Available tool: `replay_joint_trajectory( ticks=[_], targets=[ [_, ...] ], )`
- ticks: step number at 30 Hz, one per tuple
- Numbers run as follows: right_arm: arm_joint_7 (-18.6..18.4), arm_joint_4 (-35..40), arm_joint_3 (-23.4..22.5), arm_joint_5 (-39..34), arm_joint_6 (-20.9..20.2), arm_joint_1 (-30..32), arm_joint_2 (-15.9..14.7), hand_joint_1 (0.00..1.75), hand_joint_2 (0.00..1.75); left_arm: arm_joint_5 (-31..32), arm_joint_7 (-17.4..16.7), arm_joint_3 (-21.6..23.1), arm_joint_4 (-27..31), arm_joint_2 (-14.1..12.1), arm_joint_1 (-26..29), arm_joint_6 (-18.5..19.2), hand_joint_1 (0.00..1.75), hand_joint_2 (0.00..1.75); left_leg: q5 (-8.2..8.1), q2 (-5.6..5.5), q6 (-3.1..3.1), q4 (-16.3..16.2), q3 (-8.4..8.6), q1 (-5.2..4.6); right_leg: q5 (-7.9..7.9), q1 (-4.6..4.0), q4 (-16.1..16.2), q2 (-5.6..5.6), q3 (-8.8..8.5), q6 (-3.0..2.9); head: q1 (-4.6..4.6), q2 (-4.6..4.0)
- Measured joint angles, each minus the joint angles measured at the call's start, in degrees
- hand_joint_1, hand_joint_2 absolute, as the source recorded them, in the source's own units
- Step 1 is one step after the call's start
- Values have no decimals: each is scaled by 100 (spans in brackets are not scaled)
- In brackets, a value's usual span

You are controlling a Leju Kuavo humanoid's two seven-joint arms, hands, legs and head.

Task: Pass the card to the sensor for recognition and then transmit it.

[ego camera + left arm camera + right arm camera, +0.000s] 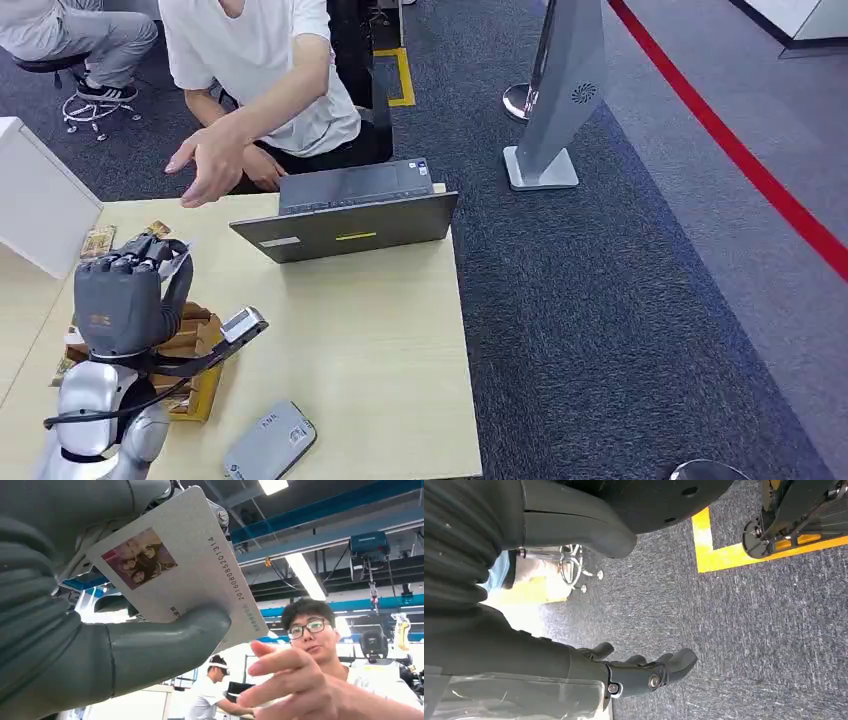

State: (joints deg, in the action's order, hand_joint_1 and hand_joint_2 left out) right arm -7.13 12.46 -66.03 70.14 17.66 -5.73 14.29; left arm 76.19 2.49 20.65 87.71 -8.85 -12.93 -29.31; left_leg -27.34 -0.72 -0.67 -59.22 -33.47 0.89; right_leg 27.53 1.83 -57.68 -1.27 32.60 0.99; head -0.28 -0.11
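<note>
While the left hand (120, 300) is raised over the wooden table (380, 330), it grips the white photo ID card (185, 565) between thumb (170, 635) and fingers; a person's hand (210, 160) reaches toward it. Grey card reader (270, 442) lies flat near the table's front edge, laptop (350, 210) behind. Right hand (644, 672) hangs over carpet, fingers apart, holding nothing
</note>
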Motion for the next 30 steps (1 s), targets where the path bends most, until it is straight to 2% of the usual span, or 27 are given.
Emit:
replay_joint_trajectory(
  ticks=[30],
  targets=[
    [0, 0, 2, 0, 0, 0, 0, 0, 175, 0, 0, -20, -26, 48, -23, -11, 175, 175, 0, 0, 0, 0, -1, 0, 0, 0, 0, 0, 0, 0, 0, 0]
  ],
)
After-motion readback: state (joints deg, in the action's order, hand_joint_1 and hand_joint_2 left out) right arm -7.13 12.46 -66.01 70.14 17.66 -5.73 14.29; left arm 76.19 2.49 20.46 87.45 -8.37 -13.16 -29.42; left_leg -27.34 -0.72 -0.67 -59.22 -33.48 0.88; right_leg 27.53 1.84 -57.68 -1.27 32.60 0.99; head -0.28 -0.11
